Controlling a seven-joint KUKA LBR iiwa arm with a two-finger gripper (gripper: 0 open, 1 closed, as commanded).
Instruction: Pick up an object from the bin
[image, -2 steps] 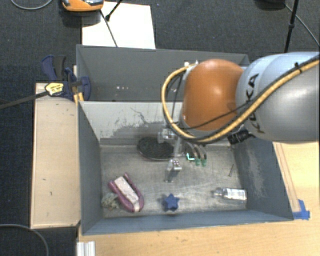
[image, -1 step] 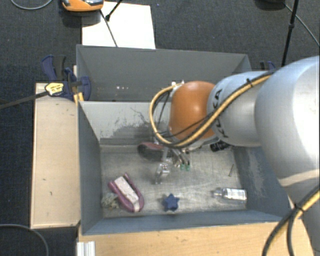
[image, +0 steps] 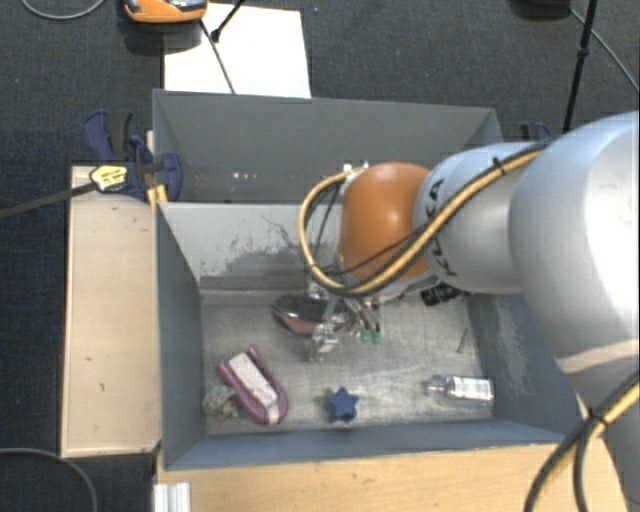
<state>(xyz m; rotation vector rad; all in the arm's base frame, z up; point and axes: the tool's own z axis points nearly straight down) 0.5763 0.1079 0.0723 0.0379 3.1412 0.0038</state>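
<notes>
A dark rounded thing (image: 293, 319) with a glossy, reddish top lies on the bin floor just left of the tool (image: 328, 338). The two are so close that they look to be touching, though I cannot tell for sure. The thing sits near the middle of the floor, a little toward the back wall.

The tool is low in the bin (image: 183, 330), down near the floor. Whether it is open or closed I cannot tell, because the wrist hides most of it. Directly above the tool is the orange cover (image: 385, 215) of the wrist, with yellow and black cables (image: 312, 240) looping round its left side. The grey arm (image: 560, 220) runs off to the right.

Farther out, all toward the front wall:

- A small blue star (image: 342, 404) lies almost straight in front of the tool, apart from it.
- A purple and pink oblong (image: 255, 388) lies at a slant, left of the star and well to the tool's front left.
- A grey-green lump (image: 215, 403) sits just beside the oblong's left end.
- A small clear bottle (image: 462, 388) lies on its side to the tool's front right — well apart from it and from the star.
</notes>
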